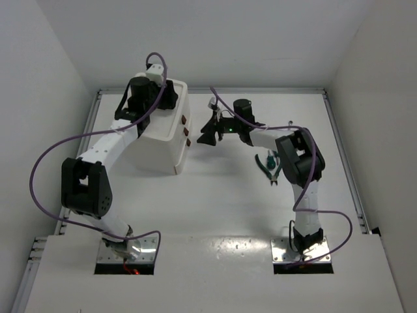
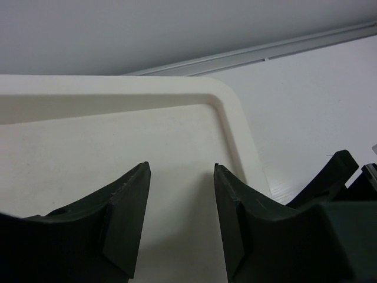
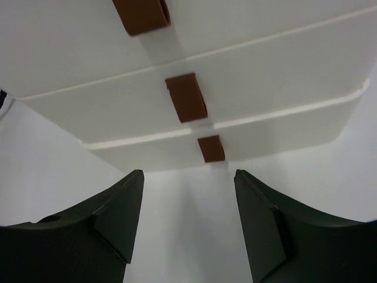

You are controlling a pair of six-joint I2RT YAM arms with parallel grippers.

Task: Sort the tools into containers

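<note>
The white plastic box (image 1: 156, 140) stands at the back left, its three drawers facing right with brown knobs (image 1: 187, 131). Over its recessed tray top (image 2: 231, 112) my left gripper (image 1: 169, 96) hangs open, with nothing between its fingers (image 2: 132, 200). The tray surface in front of it is bare. My right gripper (image 1: 206, 128) stands open just right of the drawer fronts, aimed at them. Its wrist view shows all three shut drawers, with the lowest knob (image 3: 211, 148) straight ahead of the empty right gripper (image 3: 188, 177). Green-handled pliers (image 1: 268, 164) lie on the table beside the right arm, partly hidden by it.
White walls close in the table on the left, back and right. A metal rail (image 2: 277, 50) runs along the back edge behind the box. Purple cables (image 1: 45, 163) loop out from both arms.
</note>
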